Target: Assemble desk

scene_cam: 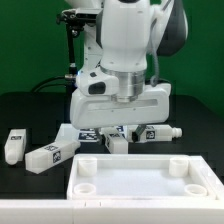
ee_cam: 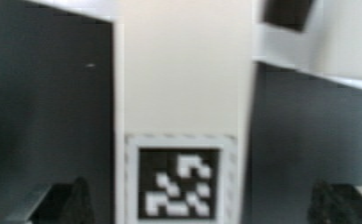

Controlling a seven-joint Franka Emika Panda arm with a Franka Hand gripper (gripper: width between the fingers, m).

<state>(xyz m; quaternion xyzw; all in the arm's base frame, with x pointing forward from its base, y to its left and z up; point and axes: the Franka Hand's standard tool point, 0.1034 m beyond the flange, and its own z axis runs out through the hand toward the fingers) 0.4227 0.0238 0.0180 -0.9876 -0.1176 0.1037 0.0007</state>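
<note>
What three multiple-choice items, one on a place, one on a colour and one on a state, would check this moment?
1. Where does the desk top lie in the exterior view?
A. flat in the foreground, below the tool
B. leaning upright against the arm
C. lifted in the air

2. What colour is the table?
A. red
B. black
C. yellow

3. How does the tool stand in the wrist view?
A. shut on the desk top's rim
B. shut with nothing between
C. open, with a leg block between its fingers

Answers:
1 A: the desk top rests flat along the picture's lower edge.
2 B: the surface around the parts is black.
3 C: dark gaps show between the leg block and each finger.
</note>
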